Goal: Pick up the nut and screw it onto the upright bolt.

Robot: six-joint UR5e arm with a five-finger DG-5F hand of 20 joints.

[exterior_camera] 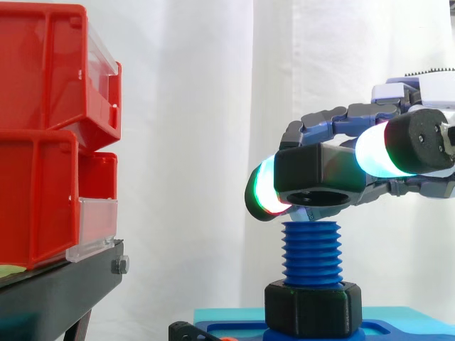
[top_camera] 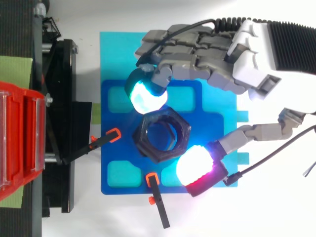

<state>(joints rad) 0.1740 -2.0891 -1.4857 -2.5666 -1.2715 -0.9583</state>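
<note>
Holding the nut over the bolt, about to start the thread.

Reaching in from the right, the hand (top_camera: 247, 54) is clamped on the black nut (exterior_camera: 316, 170). One glowing pad (top_camera: 145, 96) presses one side and another pad (top_camera: 197, 165) presses the opposite side. This grip on the flats leaves the hole free and probably leaves room for the fingers to turn the nut. In the side view the nut sits just above the top of the upright blue bolt (exterior_camera: 311, 252), slightly tilted, and I cannot tell whether they touch. From above, the hole looks centred over the blue base (top_camera: 111, 173), which suggests it is lined up with the bolt. The bolt rises from a black collar (exterior_camera: 309, 307) that likely keeps it upright. No thread seems engaged yet, and a tilted start could cross the thread.
</note>
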